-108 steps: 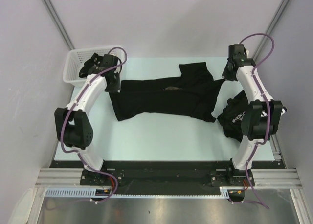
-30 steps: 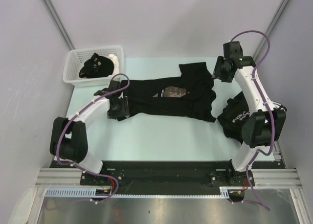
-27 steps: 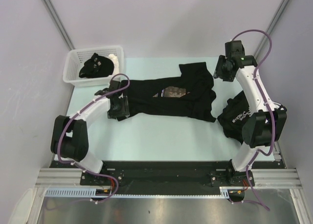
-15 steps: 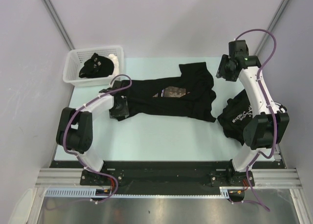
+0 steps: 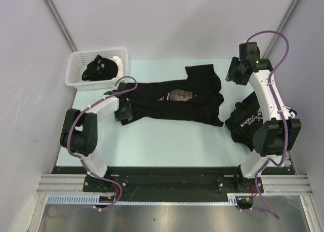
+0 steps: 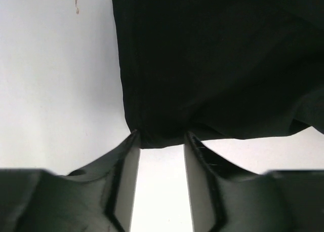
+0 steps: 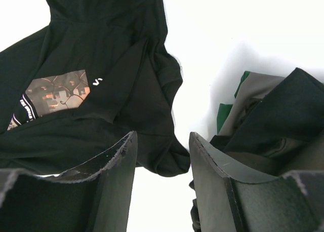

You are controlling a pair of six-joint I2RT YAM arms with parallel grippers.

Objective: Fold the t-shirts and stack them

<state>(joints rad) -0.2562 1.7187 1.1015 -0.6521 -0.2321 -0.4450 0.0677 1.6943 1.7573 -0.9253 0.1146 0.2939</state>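
A black t-shirt (image 5: 167,106) with a reddish-brown chest print (image 5: 179,95) lies spread across the middle of the table. My left gripper (image 5: 124,112) is low at its left edge. In the left wrist view the shirt (image 6: 212,65) fills the top, and its hem reaches between the tips of the left gripper (image 6: 160,136), whose jaws stand apart. My right gripper (image 5: 234,75) hovers open beyond the shirt's right sleeve. The right gripper (image 7: 162,136) holds nothing and looks down on the print (image 7: 55,92). A second black t-shirt (image 5: 245,121) with white lettering lies crumpled at the right.
A white slotted basket (image 5: 76,70) with dark cloth inside stands at the back left corner. The pale green table (image 5: 167,141) shows bare along its front. Grey and green cloth (image 7: 238,105) shows in the right-hand pile. Walls close in on both sides.
The left jaws have opened around the shirt's left hem, and that arm's elbow swung toward the table. The right gripper rose a little.
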